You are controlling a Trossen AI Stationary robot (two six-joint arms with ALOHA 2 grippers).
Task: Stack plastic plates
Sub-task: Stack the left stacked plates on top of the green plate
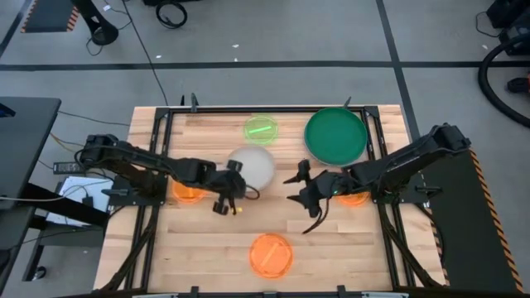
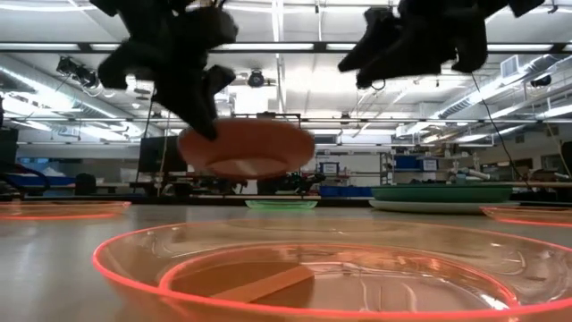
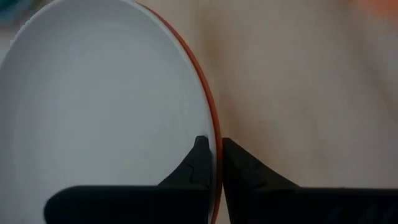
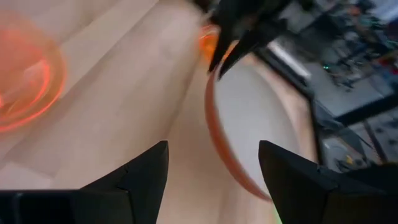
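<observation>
The round plastic plate with a pale beige face and red-orange rim [image 1: 252, 165] is held clear of the wooden table [image 1: 207, 257], near its middle; in the low view it [image 2: 246, 148] hangs tilted in the air above the far plates. The left gripper [image 1: 229, 201] has its 2 fingers closed tight on this plate's rim, and the left wrist view shows the thin edge [image 3: 208, 112] pinched between the dark fingertips [image 3: 200, 152].

The right gripper [image 1: 303, 192] hovers just beside that plate, on its right, fingers spread wide and holding nothing; its wrist view looks past the open fingers [image 4: 146, 171] at the plate [image 4: 255, 118] and the other arm's gripper [image 4: 239, 28] on it.

A small translucent orange plate [image 1: 271, 253] lies flat near the front edge of the table. A small neon-green plate [image 1: 262, 128] sits near the far edge, with a large dark green plate [image 1: 335, 136] to its right. Another orange plate [image 1: 187, 191] shows partly under the left arm, and 1 more [image 1: 354, 197] partly under the right arm.
</observation>
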